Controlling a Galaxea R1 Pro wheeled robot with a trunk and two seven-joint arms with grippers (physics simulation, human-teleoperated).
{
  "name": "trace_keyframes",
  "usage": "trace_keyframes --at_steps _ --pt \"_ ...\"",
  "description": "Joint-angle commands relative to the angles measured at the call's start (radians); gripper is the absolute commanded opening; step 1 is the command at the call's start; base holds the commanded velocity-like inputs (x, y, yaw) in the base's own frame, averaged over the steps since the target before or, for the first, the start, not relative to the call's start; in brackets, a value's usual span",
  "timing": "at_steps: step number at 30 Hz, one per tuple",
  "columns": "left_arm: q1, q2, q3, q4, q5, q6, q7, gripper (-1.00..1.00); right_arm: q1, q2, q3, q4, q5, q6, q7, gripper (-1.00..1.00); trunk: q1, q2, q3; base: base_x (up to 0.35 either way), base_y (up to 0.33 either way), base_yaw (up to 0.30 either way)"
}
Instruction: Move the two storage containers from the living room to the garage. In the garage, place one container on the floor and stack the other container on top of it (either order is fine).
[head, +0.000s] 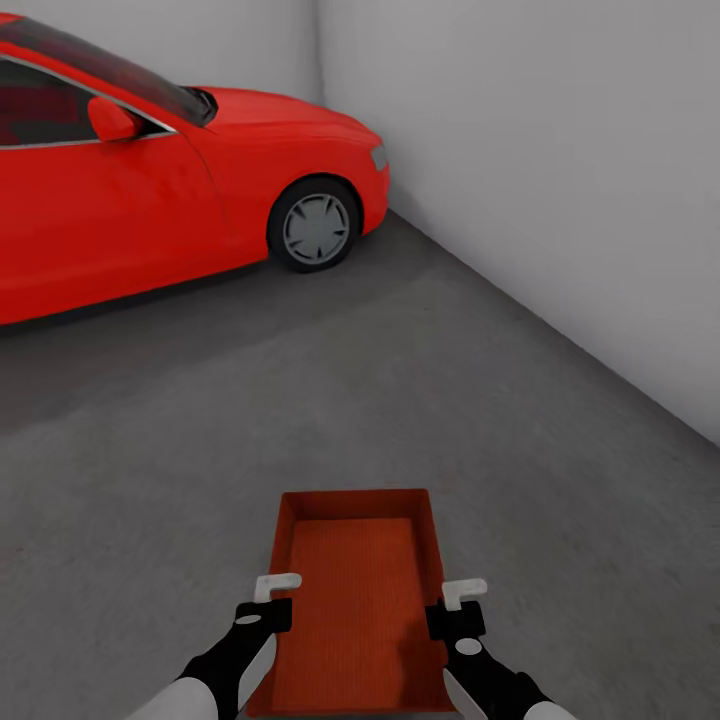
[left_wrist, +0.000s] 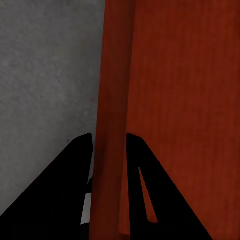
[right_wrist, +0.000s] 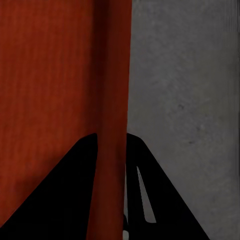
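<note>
Both arms low at head view's near edge, forearms angled forward and inward; left gripper (head: 272, 598) astride left long wall of storage container (head: 360, 600); right gripper (head: 458, 606) astride right long wall. Left wrist view: dark fingers (left_wrist: 65, 185) one each side of wall, pinching it; right wrist view: same, fingers (right_wrist: 70, 185) clamped on wall. Container between grippers, open side up, long axis pointing away from robot, over grey concrete floor (head: 500, 400); contact with floor not resolvable. Red car (head: 150, 170) far left; white walls (head: 560, 150) beyond.
</note>
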Motion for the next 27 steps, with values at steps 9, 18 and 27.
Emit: trace_keyframes --at_steps 9,18,27 --pt "0.000 0.001 0.033 -0.001 0.002 0.008 0.013 -1.00 -0.001 -0.010 -0.016 -0.002 0.009 -0.008 -0.078 -1.00 0.001 -0.001 -0.001 0.321 0.000 -0.299" --pt "0.000 0.001 0.033 -0.002 0.002 0.008 0.013 -1.00 -0.001 -0.010 -0.016 -0.002 0.009 -0.008 -0.078 -1.00 0.001 -0.001 -0.001 0.321 0.000 -0.299" --pt "0.000 0.001 0.033 -0.001 0.002 0.008 0.013 -1.00 -0.001 -0.010 -0.016 -0.002 0.009 -0.008 -0.080 -1.00 0.001 -0.001 -0.001 0.321 0.000 -0.299"
